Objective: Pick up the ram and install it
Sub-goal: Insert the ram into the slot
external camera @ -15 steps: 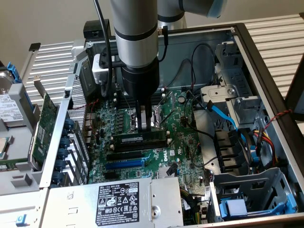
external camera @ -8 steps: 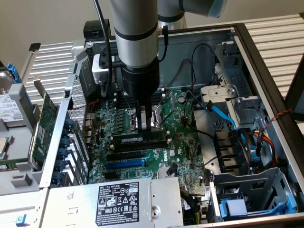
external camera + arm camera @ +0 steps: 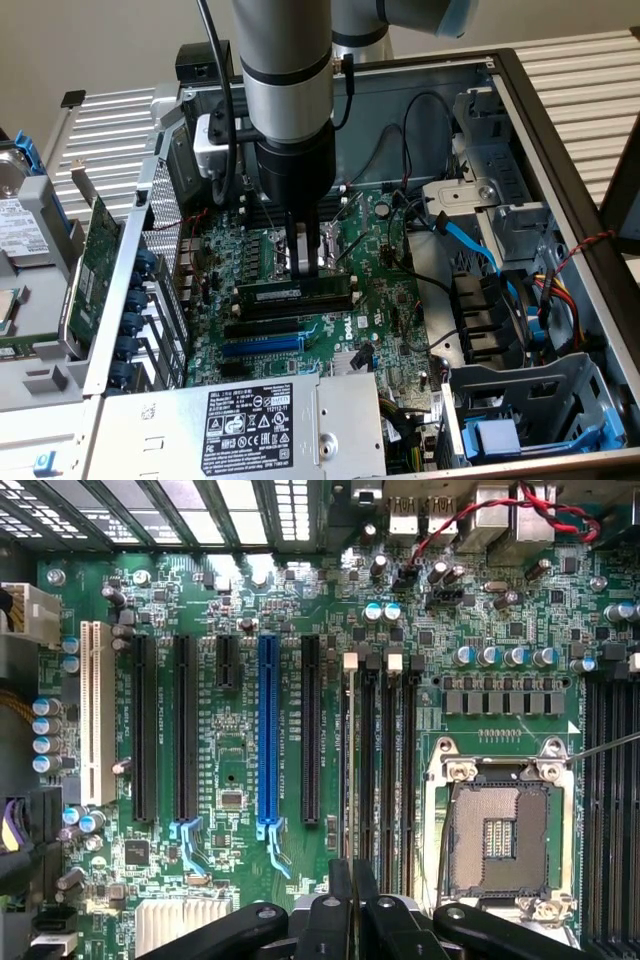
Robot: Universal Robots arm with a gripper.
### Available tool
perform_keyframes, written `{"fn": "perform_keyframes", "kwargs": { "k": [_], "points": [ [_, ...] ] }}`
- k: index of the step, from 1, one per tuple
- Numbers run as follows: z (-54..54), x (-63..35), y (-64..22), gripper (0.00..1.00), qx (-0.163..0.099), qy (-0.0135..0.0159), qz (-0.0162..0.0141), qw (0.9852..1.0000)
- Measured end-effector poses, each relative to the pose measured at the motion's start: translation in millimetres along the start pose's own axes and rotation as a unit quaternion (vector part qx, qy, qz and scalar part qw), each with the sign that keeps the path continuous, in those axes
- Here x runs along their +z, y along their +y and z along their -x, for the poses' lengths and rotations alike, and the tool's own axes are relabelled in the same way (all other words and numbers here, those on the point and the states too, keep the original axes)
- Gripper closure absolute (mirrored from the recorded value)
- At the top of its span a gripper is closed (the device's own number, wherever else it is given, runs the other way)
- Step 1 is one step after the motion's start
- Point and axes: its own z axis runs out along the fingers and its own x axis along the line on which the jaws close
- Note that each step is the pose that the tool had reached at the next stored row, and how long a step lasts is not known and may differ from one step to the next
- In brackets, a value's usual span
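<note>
- Gripper (image 3: 351,880) closed almost fully, pinching the ram (image 3: 295,293) by its top edge.
- Ram upright on motherboard (image 3: 240,760), beside CPU socket (image 3: 497,840).

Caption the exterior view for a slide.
Shut end effector at the top edge of the ram, upright on the motherboard in the open case.

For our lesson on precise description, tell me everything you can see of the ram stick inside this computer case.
The ram is a long, thin green board with dark chips and a small white label strip on its face. It stands upright on its long edge, in line with a slot on the motherboard. The gripper is shut on the middle of its upper edge. Whether it is pressed fully home cannot be told.
</note>
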Motion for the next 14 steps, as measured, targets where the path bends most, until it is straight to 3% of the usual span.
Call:
{"fn": "perform_keyframes", "kwargs": {
  "k": [4, 14],
  "points": [
    [0.0, -0.1, 0.5, 0.87, 0.0, 0.0002, -0.0016, 1.0],
    [1.2, 0.4, 0.9, 0.87, 0.0, 0.0003, -0.0017, 1.0]
  ]
}}
